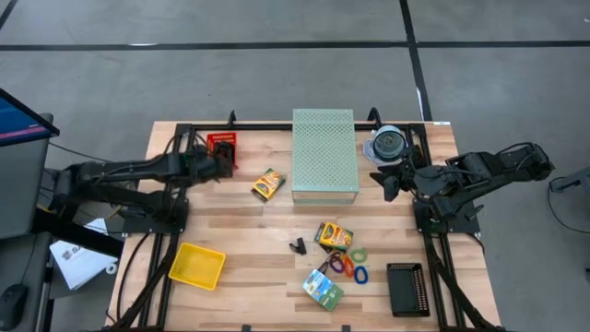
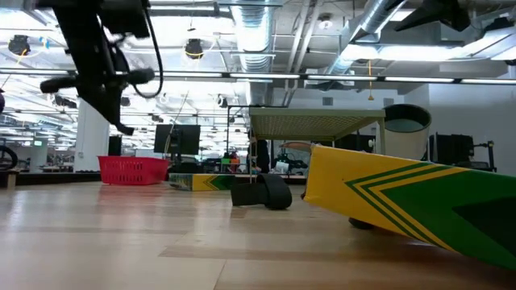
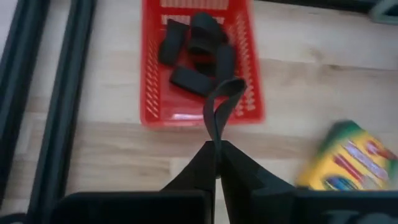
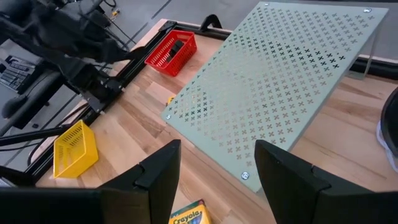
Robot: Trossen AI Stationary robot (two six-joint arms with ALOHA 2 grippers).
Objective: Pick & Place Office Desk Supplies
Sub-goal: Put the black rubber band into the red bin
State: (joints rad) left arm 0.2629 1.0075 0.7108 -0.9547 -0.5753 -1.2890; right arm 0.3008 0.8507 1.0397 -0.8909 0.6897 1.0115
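In the high view I see the yellow basket (image 1: 196, 266) at the lower left of the table (image 1: 249, 231). Above it, at the upper left, my left gripper (image 1: 224, 161) hangs just beside the red basket (image 1: 222, 148). Its jaws are clenched on a black elastic loop (image 3: 220, 107), which the left wrist view shows above the basket; other black pieces (image 3: 189, 53) lie inside. A crayon box (image 1: 267, 184) lies just right of this gripper, touching or almost touching the pale green perforated box (image 1: 324, 152) in the upper middle. Lower middle, I find a black binder clip (image 1: 297, 246), a second crayon box (image 1: 333, 236), coloured loops (image 1: 348, 265) and a green-blue packet (image 1: 323, 289) near together. A black tray (image 1: 406, 288) sits lower right. At the right, my right gripper (image 1: 386, 181) waits with released jaws, just below the round lamp-like shade.
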